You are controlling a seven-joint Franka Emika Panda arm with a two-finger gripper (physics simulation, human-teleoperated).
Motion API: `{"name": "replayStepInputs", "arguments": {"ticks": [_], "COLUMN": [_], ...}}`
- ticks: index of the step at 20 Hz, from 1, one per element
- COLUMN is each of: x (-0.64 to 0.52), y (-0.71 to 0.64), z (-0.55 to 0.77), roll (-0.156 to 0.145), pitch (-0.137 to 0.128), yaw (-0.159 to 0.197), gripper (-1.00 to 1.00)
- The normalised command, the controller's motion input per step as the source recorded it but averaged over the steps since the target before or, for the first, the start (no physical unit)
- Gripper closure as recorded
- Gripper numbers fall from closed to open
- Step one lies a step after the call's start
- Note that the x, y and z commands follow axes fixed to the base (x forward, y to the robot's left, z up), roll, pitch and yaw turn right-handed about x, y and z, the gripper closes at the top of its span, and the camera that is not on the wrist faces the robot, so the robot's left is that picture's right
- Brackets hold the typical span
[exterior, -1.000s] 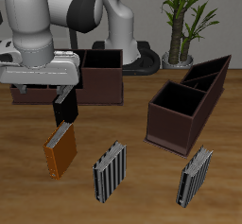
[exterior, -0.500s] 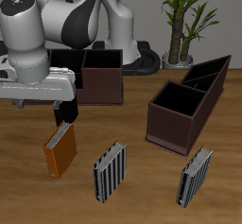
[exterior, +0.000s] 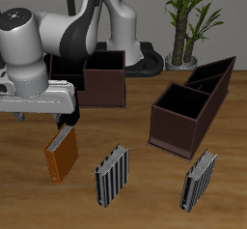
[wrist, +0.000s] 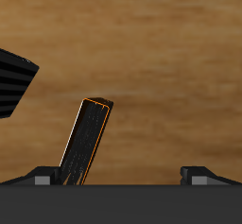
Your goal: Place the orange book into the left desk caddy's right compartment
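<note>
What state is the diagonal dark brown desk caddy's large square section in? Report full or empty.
Empty. The exterior view shows only dark inner walls in the front compartment of the right desk caddy; the orange book stands on the table.

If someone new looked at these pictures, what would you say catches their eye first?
Most likely the bright orange book, standing tilted near the table's front edge with the end effector hovering just above it; the wrist view shows the fingers spread, with the book near one of them. Next, the dark brown right desk caddy, turned diagonally, and two grey striped books standing along the front.
</note>
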Motion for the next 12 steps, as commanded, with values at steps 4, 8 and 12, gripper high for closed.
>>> {"name": "replayStepInputs", "arguments": {"ticks": [4,8,12], "x": [0.09,0.08,0.08], "y": [-0.01,0.1,0.22], "z": [-0.21,-0.28,-0.15], "roll": [-0.002,0.021,0.034], "pitch": [0.001,-0.018,0.001], "yaw": [-0.021,-0.038,-0.042], "gripper": [-1.0,-1.0,-1.0]}}
